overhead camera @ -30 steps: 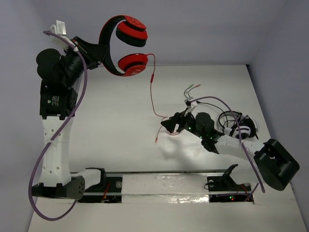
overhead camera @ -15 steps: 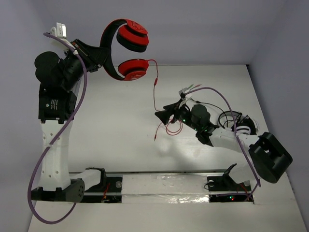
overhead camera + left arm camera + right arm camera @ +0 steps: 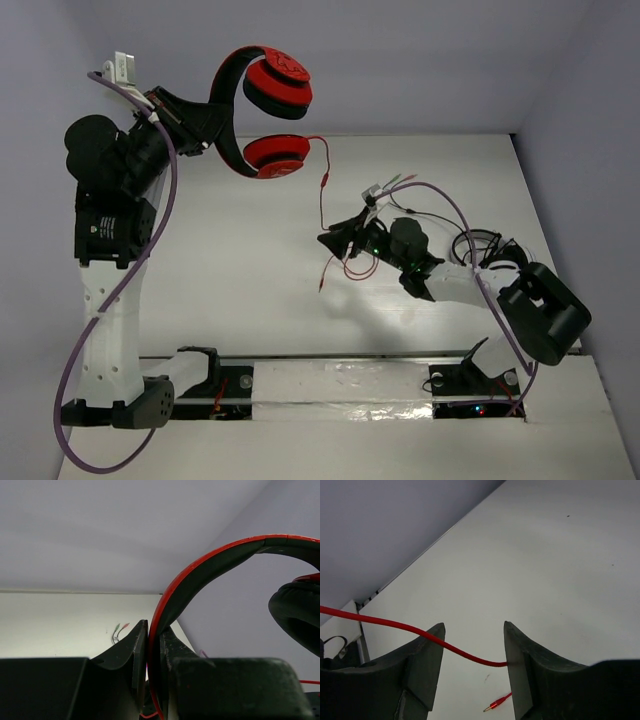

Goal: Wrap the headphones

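The red headphones [image 3: 262, 110] hang in the air at the back left, and my left gripper [image 3: 205, 125] is shut on their headband. In the left wrist view the black-lined headband [image 3: 200, 570] is pinched in my left gripper [image 3: 154, 627], with a black ear pad [image 3: 297, 612] at the right. Their thin red cable [image 3: 322, 195] drops from the lower cup to the table. My right gripper [image 3: 335, 240] stands open low over the table, the cable [image 3: 465, 652] running across the gap of my right gripper [image 3: 474, 627] and touching both fingers. The cable's plug [image 3: 495, 704] lies below.
A black-and-white headset [image 3: 490, 255] lies at the right beside my right arm. A thin dark cable with green and red plugs [image 3: 400, 182] lies behind the right gripper. The back wall stands close behind the headphones. A metal rail [image 3: 340, 365] runs along the near edge.
My right gripper has moved left and back onto the red cable, and its jaws have narrowed. The left arm has raised the headphones slightly and shifted them toward the near edge.
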